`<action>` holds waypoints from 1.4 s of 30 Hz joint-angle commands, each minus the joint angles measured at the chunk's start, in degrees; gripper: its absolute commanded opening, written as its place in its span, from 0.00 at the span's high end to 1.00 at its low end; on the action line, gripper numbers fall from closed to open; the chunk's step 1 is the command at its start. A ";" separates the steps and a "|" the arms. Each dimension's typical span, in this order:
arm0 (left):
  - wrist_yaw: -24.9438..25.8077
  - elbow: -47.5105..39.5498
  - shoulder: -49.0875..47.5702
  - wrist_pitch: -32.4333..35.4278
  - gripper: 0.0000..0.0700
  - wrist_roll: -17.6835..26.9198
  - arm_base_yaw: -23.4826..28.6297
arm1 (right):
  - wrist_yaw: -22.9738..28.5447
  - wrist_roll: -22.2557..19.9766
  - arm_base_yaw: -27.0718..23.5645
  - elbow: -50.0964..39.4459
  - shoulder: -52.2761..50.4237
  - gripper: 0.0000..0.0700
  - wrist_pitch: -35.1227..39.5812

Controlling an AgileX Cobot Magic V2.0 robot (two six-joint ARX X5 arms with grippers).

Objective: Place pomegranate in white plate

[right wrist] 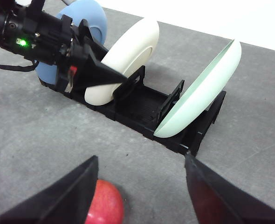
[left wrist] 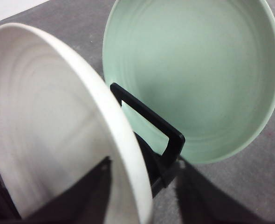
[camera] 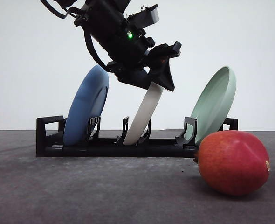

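My left gripper [camera: 160, 86] is up at the black rack [camera: 114, 144], its dark fingers [right wrist: 98, 73] closed around the upper rim of the white plate [camera: 144, 114]. That plate stands on edge in the middle slot, leaning to the right, its bottom still seated between the rack's uprights. From my left wrist camera the plate's [left wrist: 49, 126] cream inner face is close in front of me, with one finger's dark shape lying across its lower part.

The blue plate [camera: 86, 105] stands in the left slot and the pale green plate [camera: 215, 102] in the right slot, both tilted the same way as the white one. In the left wrist view the green plate [left wrist: 193, 74] sits just beyond a black rack upright [left wrist: 151, 123].

The pomegranate [camera: 233, 161] lies on the grey table [camera: 81, 186] at the near right, in front of the rack's right end (it looks close to the rack's corner, though I cannot tell if they touch). It is on its side, red with a yellowish blush.

My right gripper [right wrist: 140, 186] hangs above the table on the near side of the rack, jaws spread wide and holding nothing; the pomegranate [right wrist: 105, 205] shows beside its left-hand finger.
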 commanded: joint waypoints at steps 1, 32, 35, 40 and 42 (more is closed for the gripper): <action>-0.22 1.52 0.96 0.03 0.88 -1.56 -0.59 | -0.02 -0.17 0.28 1.01 0.17 0.46 0.57; 0.45 1.52 -12.49 -5.73 0.98 -17.81 -0.65 | -0.04 -0.17 0.28 1.01 0.17 0.46 0.57; 1.70 1.52 -14.97 -6.93 0.98 -17.83 -0.80 | -0.04 -0.17 0.28 1.01 0.17 0.46 0.57; 3.98 1.52 -18.92 -9.97 0.98 -17.82 -1.88 | -0.04 -0.17 0.28 1.01 0.17 0.46 0.57; 4.80 1.50 -20.09 -11.84 0.98 -17.80 -2.89 | -0.04 -0.17 0.28 1.01 0.17 0.46 0.57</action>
